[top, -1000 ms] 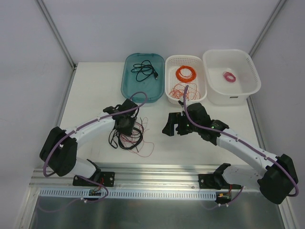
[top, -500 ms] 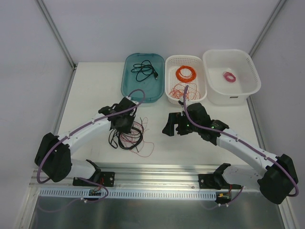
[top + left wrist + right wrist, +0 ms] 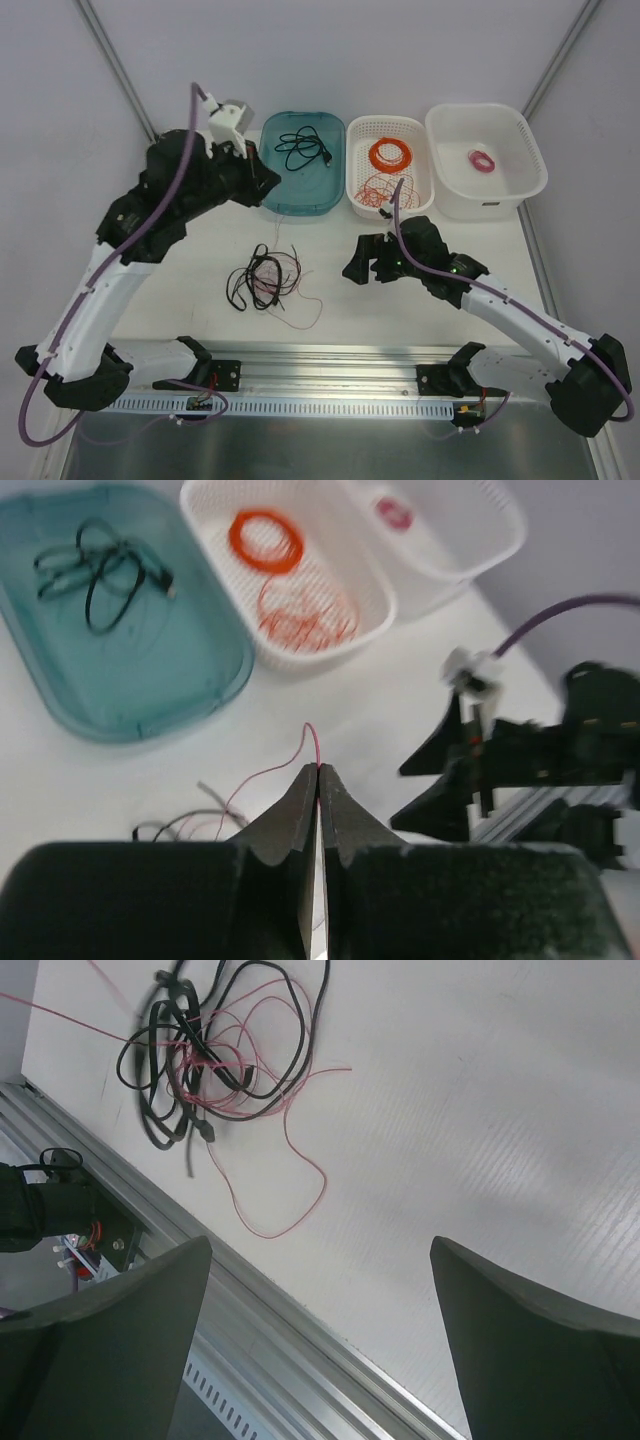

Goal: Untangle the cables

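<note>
Left pincer [image 3: 318,772] is clamping the pinkish-red wire [image 3: 309,730], holding it high behind the clump [image 3: 265,280]. Right pincer [image 3: 365,265] is hanging wide open, nearer, right of the clump.

light: bright, even, diffuse, probably overhead | shadows: soft, faint on table [image 3: 520,1190] | glare: rail [image 3: 330,358] sheen, lower top view | blur: left-wrist right side smeared, foreground soft | right-wrist: sharp
</note>
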Tool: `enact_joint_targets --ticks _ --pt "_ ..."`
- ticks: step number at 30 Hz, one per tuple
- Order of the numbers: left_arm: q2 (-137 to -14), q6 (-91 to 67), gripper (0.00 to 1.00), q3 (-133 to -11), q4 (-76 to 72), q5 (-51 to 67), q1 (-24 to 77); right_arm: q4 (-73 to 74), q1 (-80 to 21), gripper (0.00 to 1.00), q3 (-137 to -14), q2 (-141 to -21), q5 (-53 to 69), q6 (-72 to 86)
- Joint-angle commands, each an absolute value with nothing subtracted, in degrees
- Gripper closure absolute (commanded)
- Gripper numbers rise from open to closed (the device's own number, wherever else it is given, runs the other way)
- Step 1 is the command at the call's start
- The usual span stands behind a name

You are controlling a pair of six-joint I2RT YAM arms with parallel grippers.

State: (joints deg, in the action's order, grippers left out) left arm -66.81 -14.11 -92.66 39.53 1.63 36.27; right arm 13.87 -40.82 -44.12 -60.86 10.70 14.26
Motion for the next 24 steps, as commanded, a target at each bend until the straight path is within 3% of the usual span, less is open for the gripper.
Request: enact_joint_targets --ticks 1,6,11,24 --pt "-66.4 -14.1 1.00 -105.5 40.2 8.9 35.8 11.7 -41.0 0.04 -43.5 -57.9 10.4 13.0" --pt "-71.1 -17.9 1.00 -118.4 40.1 19.7 35.9 10.7 -41.0 0.04 -43.1 -55.5 10.9 11.3" --pt "-74.9 -20.3 1.00 -123.4 39.8 23.9 36.5 9.6 -41.1 0.04 -43.2 -52.3 11.5 9.7" --pt "-75.6 -25.6 1.00 -95.4 32.4 15.0 40.2 9.8 -41.5 0.04 -43.2 -44.2 12.1 5.8"
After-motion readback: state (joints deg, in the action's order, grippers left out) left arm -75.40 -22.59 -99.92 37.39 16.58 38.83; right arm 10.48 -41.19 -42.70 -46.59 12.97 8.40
